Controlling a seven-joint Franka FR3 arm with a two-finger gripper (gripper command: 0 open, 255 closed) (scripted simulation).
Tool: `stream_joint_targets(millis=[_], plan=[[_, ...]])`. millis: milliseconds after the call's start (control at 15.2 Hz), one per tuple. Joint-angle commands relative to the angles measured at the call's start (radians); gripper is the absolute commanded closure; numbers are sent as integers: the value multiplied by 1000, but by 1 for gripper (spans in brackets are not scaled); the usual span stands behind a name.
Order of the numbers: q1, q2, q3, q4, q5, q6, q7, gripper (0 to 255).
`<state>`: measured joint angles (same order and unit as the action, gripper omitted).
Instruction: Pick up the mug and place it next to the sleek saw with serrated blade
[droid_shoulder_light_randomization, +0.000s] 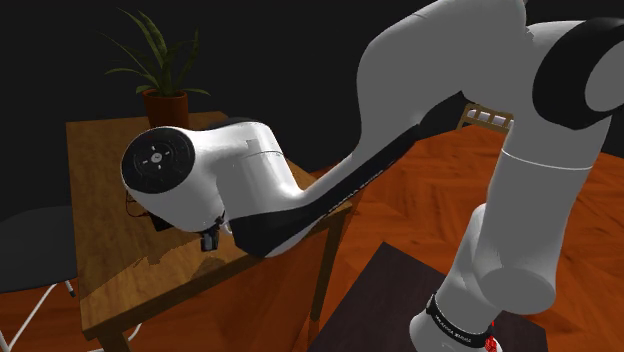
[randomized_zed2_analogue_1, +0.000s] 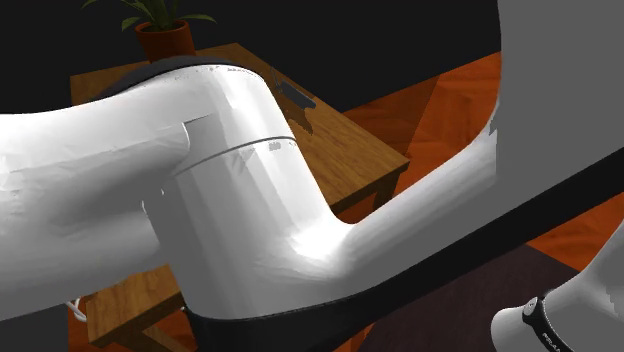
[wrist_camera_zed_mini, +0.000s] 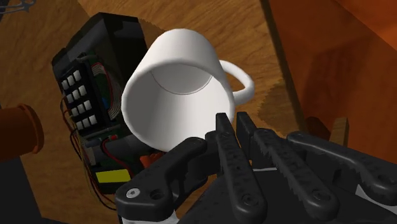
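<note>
1. Claw (wrist_camera_zed_mini: 211, 137): black, two-fingered, mine. It is drawn nearly together and, by my judgement, pinching the mug by its wall at the rim.
2. Mug (wrist_camera_zed_mini: 178, 89): plain white, one handle (wrist_camera_zed_mini: 247, 79). It lies directly ahead of the claw, over the bench (wrist_camera_zed_mini: 57, 25). Its open mouth is turned back toward my wrist, so its long axis runs close to my own line of reach, a little tilted.
3. Dial reading: I take the mug's mouth as the face and set the keypad box (wrist_camera_zed_mini: 86, 95) at 9 o'clock. The handle then stands at 3 o'clock, and the claw meets the rim at about 5 o'clock.
4. Keypad box: black, with white keys and loose wires. It lies on the bench, partly hidden behind the mug.
5. Saw: I cannot pick it out with certainty, so no heading for the placement is entered.
6. Judgement: the grip is off-centre, low on the rim and beside the handle. The mug's weight hangs to the 11 o'clock side and may pivot in the pinch. The carry calls for a slow, level move.
</note>
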<state>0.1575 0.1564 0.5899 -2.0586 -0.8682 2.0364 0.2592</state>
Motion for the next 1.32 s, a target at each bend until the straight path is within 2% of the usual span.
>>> stream_joint_targets(millis=[0, 594, 1254], plan=[[-1, -14, 3, 9, 16, -12, -18, 255], [-7, -72, 11, 52, 80, -65, -101, 255], [-134, -16, -101, 102, 20, 76, -264, 255]])
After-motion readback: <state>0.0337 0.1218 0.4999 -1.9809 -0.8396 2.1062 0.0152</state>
